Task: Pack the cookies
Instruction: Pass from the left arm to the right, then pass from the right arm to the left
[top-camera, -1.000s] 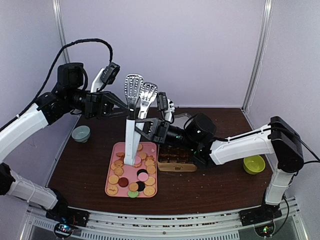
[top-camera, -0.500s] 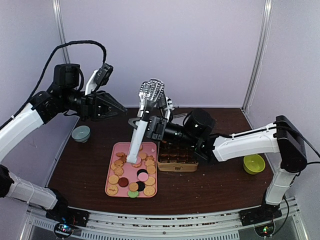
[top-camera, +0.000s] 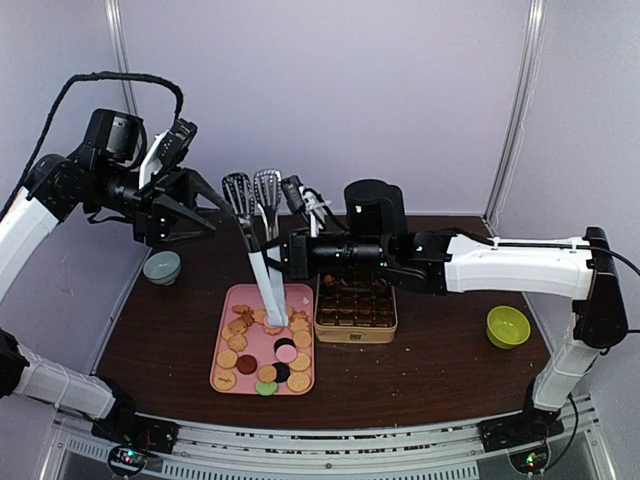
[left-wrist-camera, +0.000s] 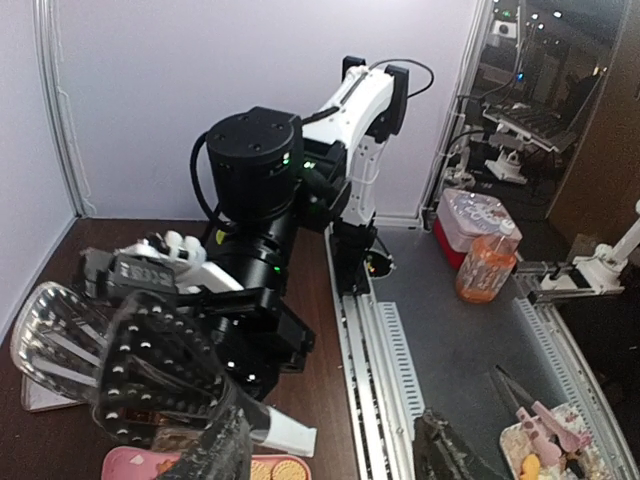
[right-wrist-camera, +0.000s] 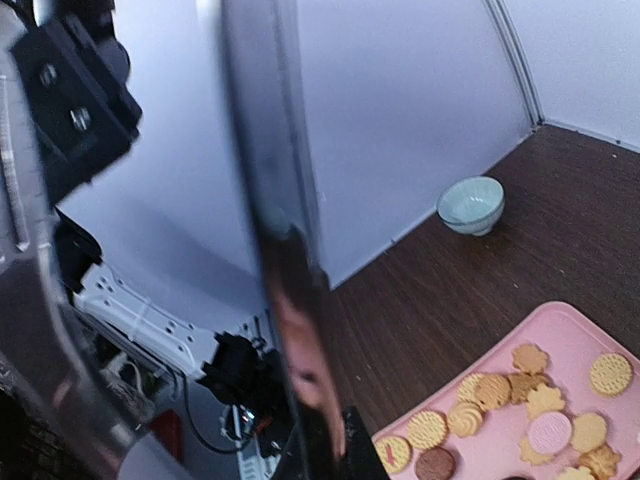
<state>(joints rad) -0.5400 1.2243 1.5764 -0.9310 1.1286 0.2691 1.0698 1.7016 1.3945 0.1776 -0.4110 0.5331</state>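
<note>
- The right gripper (top-camera: 284, 256) is clamped on the white handle of a pair of tongs (top-camera: 270, 295). It holds them almost upright, with the slotted metal heads at the top leaning slightly to the left.
- The tongs' lower end sits over the far part of the pink tray (top-camera: 213, 376), among the cookies (top-camera: 240, 340). I cannot tell whether it touches the tray.
- The cookies lie in a loose single layer in the pink tray. Most are round and tan, with a few pink, black and dark red ones and a green one at the near edge (the right wrist view also shows some flower-shaped ones).
- The left gripper (top-camera: 210, 215) is raised above the far left of the table (top-camera: 440, 365), its fingertips pointing toward the tongs' heads but apart from them.
- Its jaws stand spread with nothing between them. In the left wrist view the two fingers are wide apart and the tongs' heads lie beyond them.
- A gold tin (top-camera: 355, 331) of brown paper cups stands just beside the tray on its right, and the right arm reaches across above it.
- A pale bowl (top-camera: 161, 267) sits at the table's left and a green bowl (top-camera: 508, 327) at its right, both well apart from the tray.
</note>
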